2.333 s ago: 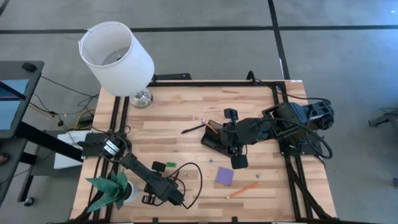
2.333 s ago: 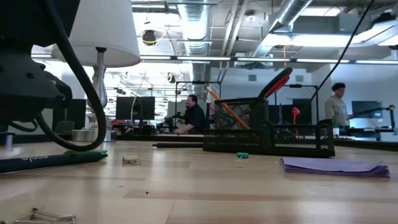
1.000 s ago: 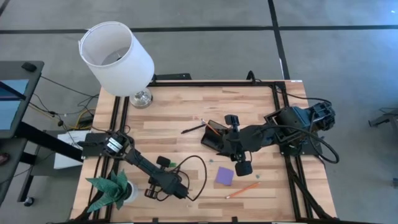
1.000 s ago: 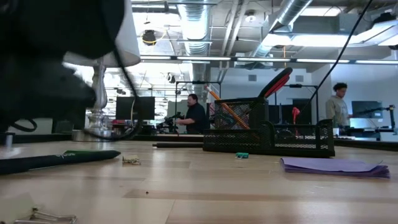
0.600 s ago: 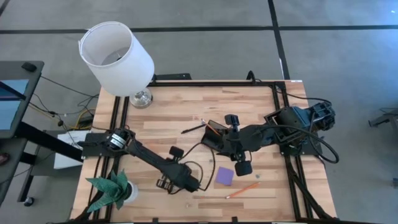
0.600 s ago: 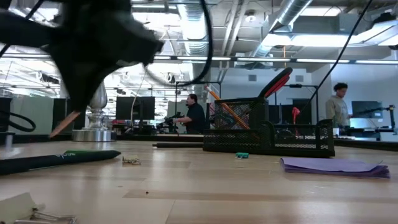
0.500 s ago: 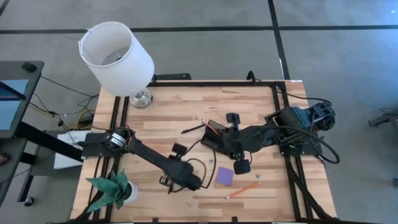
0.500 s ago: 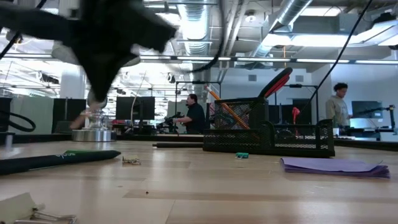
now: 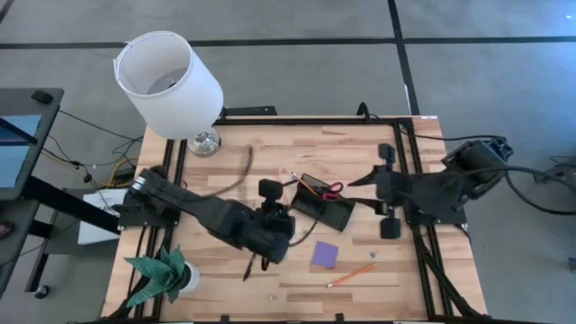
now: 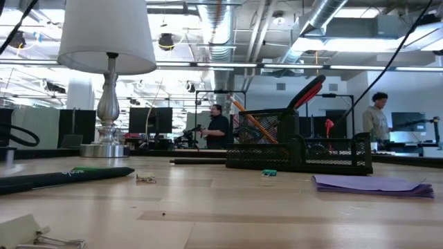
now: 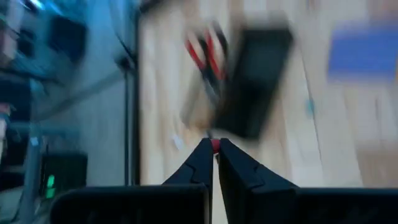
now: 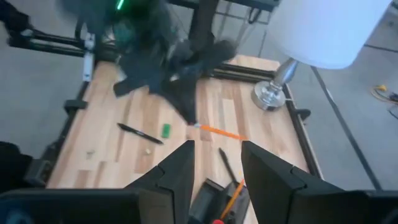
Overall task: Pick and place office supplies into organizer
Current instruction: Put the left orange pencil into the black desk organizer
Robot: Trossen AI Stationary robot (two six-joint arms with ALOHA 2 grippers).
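The black organizer (image 9: 324, 209) stands mid-table. Red-handled scissors (image 9: 331, 189) and an orange pencil (image 10: 252, 126) stand in its taller section. My left gripper (image 9: 286, 223) hovers just left of it, shut on another orange pencil (image 12: 221, 132). My right gripper (image 9: 364, 193) is open at the table's right side, clear of the organizer, with nothing between its fingers (image 12: 217, 168). A purple note pad (image 9: 326, 254), a further orange pencil (image 9: 351, 274) and a black pen (image 9: 247, 268) lie flat on the table nearer the front edge. My left gripper pinches the orange pencil by one end (image 12: 200, 127) between its two fingertips, which slant down from the table's left. The pencil sticks out beyond the tips, about level and clear of the table. In the left wrist view only an orange-red bit (image 11: 215, 145) shows between the tips.
A white-shaded lamp (image 9: 171, 81) stands at the far left corner and a green paper plant (image 9: 162, 274) at the near left. A second black pen (image 12: 222, 155) lies beside the organizer, a green piece (image 12: 166, 129) farther left. People stand in the room behind.
My left gripper has risen from the near left of the table and swung toward the organizer, now shut on the pencil, which is lifted clear. My right gripper has drawn back from over the organizer toward the table's right edge.
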